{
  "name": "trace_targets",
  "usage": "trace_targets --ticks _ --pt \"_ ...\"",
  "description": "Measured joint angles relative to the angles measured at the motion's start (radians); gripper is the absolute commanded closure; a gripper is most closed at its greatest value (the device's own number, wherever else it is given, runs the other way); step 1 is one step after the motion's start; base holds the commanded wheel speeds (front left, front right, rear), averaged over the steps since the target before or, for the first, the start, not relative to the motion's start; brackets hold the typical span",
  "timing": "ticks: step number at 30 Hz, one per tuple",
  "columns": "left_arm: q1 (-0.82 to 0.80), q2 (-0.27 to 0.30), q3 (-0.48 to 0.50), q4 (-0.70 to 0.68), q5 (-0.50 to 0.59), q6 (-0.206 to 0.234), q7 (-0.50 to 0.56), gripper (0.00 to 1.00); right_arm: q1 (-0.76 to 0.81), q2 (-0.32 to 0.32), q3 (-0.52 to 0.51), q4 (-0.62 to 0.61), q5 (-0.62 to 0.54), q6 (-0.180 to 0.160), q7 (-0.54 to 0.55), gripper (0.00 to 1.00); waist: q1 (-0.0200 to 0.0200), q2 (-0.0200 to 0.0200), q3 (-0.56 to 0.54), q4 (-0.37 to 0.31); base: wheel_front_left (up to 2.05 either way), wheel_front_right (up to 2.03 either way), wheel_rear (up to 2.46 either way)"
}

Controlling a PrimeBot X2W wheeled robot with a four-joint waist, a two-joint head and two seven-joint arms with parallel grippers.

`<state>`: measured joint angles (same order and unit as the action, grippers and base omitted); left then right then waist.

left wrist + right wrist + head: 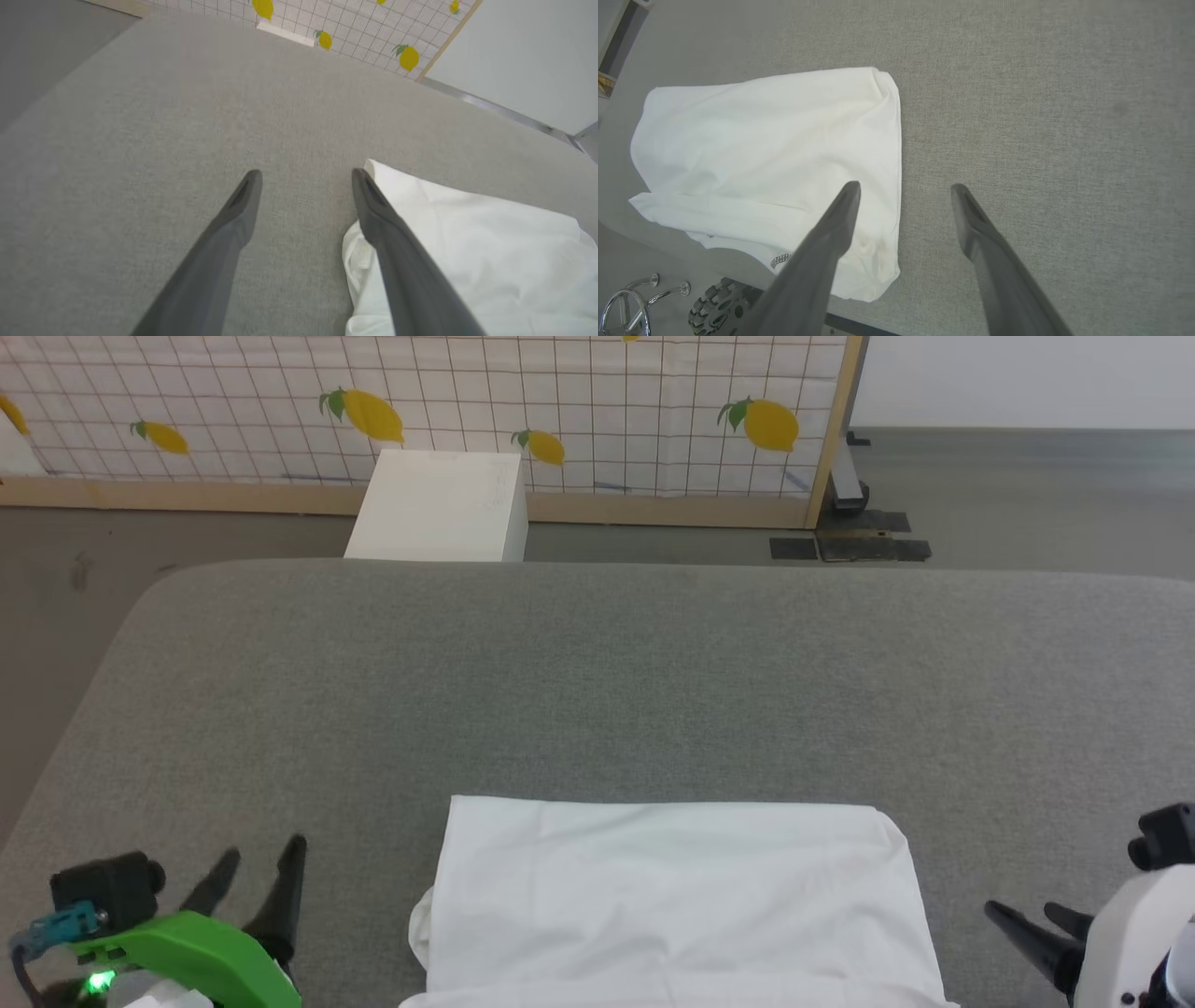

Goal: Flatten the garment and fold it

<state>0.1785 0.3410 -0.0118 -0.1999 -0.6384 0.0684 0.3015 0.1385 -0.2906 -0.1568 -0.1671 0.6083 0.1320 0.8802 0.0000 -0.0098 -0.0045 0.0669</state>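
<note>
From the head, the folded white T-shirt lies on the grey table, between the left claw and the right claw. A white box stands far past both claws; what is inside is hidden.

From the left wrist, that claw's fingers are wide apart and hold nothing. The shirt is just right of them.

From the right wrist, those fingers are wide apart too, holding nothing. The shirt lies left of them.

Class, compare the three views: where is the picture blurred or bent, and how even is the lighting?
Head view: soft, even light, T-shirt sharp. Left wrist view: wide-angle bending, near fingers blurred. Right wrist view: fingers soft, grey surface weave crisp, no glare.
</note>
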Motion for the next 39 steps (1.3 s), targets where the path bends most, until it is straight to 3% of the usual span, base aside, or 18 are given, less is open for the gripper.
trace_targets --ticks 4,8,11,25,39 --pt "-0.058 -0.011 -0.002 0.024 0.081 -0.043 -0.212 0.00 -0.081 -0.061 0.053 0.065 0.016 0.000 0.008 0.00 0.0000 0.0000 0.031 0.004 0.00 0.00 0.00" --pt "-0.125 -0.051 -0.008 0.067 0.166 -0.059 -0.440 0.00 -0.132 -0.134 0.140 0.132 0.051 0.000 -0.009 0.00 0.0000 0.0000 0.073 0.013 0.00 0.00 0.00" --pt "-0.158 -0.075 -0.024 0.107 0.207 -0.060 -0.527 0.00 -0.151 -0.166 0.199 0.183 0.088 0.000 -0.018 0.00 0.0001 0.0000 0.104 0.023 0.00 0.00 0.00" --pt "-0.184 -0.174 0.018 0.145 0.298 -0.103 -0.556 0.00 -0.251 -0.221 0.411 0.294 0.179 0.000 -0.041 0.00 0.0000 0.0000 0.184 0.066 0.00 0.00 0.00" --pt "-0.185 -0.230 0.039 0.171 0.339 -0.150 -0.556 0.00 -0.365 -0.190 0.577 0.337 0.212 0.000 -0.059 0.00 0.0000 0.0000 0.193 0.072 0.00 0.00 0.00"
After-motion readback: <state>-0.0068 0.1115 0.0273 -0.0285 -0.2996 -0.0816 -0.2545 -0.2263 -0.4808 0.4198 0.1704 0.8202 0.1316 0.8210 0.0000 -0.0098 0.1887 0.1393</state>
